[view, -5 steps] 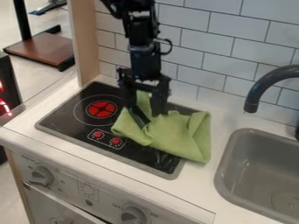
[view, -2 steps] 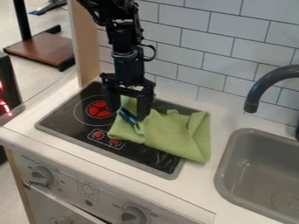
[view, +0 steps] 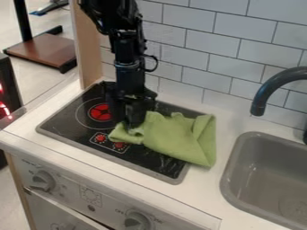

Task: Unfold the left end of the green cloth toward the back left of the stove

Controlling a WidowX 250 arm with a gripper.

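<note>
The black gripper (view: 130, 120) hangs over the right-centre part of the stove, low at the left end of a green cloth (view: 177, 137). Its lower end overlaps the cloth there; whether it holds the fabric is unclear. Folded and creased, the cloth lies across the right side of the black cooktop (view: 72, 119), and its right edge rests on the white counter.
A red-marked burner (view: 101, 112) and two red knob prints lie left of the cloth. The grey sink (view: 264, 179) and dark faucet (view: 264, 92) stand at right. A tiled wall (view: 240, 54) rises behind, with a wooden post (view: 88, 42) at left.
The gripper has moved left and then lower. The cloth's left end has shifted slightly left and bunched up. A dark, blue-tinted slim item seen on it earlier is now hidden.
</note>
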